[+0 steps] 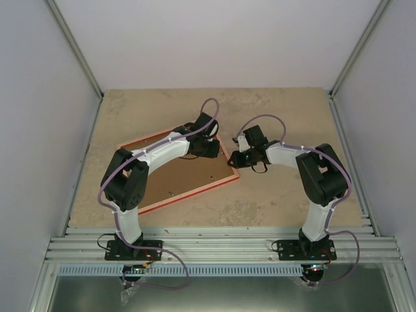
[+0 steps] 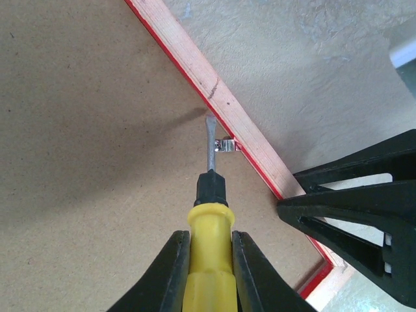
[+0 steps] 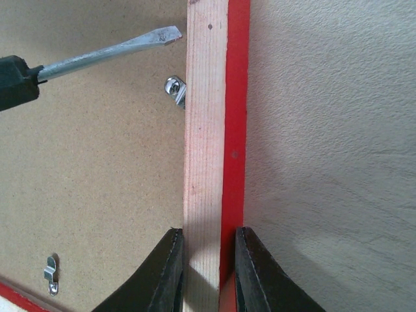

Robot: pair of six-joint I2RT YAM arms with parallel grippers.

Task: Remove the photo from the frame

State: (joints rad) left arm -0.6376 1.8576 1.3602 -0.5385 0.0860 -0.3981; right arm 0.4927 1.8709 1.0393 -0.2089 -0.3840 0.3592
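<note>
The left claw (image 2: 211,263) clamps a yellow screwdriver (image 2: 209,224), tip by a metal tab (image 3: 174,88). The right claw (image 3: 205,260) pinches the frame (image 3: 207,162) by its right rail. The frame lies face-down on the counter (image 1: 279,201) and is probably stiff and light. The photo is hidden underneath, likely flimsy; hold its edges.

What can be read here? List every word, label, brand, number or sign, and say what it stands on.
None: no readable text in any of the three views.
The screwdriver: plain yellow handle, no brand showing.
The frame and its backing board: bare, no label or number.
The metal clip near the blade: no marking that can be made out.
</note>
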